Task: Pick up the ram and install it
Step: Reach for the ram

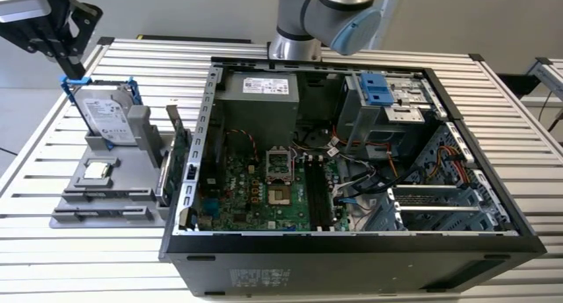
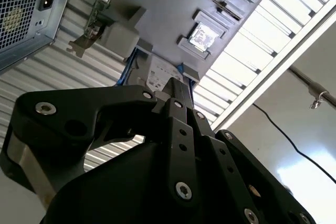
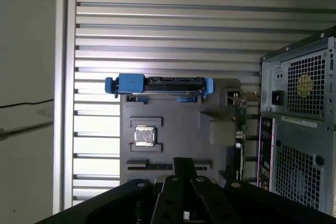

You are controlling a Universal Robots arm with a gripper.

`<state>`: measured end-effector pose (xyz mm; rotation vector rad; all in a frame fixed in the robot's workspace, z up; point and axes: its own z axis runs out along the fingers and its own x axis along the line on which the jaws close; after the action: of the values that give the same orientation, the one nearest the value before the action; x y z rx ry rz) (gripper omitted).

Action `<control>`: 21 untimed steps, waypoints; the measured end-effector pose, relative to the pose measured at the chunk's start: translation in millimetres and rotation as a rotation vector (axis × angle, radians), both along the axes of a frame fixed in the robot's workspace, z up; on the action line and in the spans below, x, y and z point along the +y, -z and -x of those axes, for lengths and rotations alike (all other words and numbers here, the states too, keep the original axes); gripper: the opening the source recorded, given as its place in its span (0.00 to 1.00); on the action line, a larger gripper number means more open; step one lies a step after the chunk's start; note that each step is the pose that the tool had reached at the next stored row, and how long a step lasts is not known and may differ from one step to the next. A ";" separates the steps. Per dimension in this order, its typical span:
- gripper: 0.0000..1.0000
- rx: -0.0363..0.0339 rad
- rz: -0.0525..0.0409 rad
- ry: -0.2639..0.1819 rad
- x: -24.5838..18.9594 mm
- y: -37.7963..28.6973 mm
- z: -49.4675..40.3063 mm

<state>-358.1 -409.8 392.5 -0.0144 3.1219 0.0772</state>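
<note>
Gripper [image 3: 181, 163] hangs over the grey tray [image 3: 173, 114], fingers pinched together at the tips and nothing between them, so it carries no load. Straight below those tips, in the first wrist view, a thin dark strip stands on edge in a tray slot. That, as best I can judge, is the ram [image 3: 140, 165], its middle hidden behind the fingers, and I cannot tell how much air lies between tip and strip. Now the relation that matters: the strip's long axis runs crosswise under the gripper, and the finger linkages spread along that same line. So by my reading the fingers close along the ram's length, not across its thin faces. A little beyond the ram, away from the gripper, sits a square silver chip [image 3: 144, 136] in its own pocket. Past that, the drive [image 3: 157, 83] stands in its blue frame, long edge parallel to the ram. Off to the gripper's case side, a green card [image 1: 178, 151] stands upright at the tray's edge. Farthest of all is the open case [image 1: 352, 244], and on its board lie the long black memory slots [image 1: 317, 194], well apart from the gripper and turned roughly square to the way the ram lies.
</note>
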 end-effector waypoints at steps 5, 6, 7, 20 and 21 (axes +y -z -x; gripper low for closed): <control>0.00 0.0000 0.0000 0.000 -1.2 0.1 0.3; 0.00 0.0000 0.0000 0.000 -1.9 0.0 0.2; 0.00 0.0000 0.0000 0.000 -2.7 0.1 0.2; 0.00 0.0000 0.0000 0.000 -14.7 0.1 -0.2; 0.00 0.0000 0.0000 0.000 -15.7 0.2 -0.2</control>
<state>-357.9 -425.5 392.3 -0.0143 3.1219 0.0772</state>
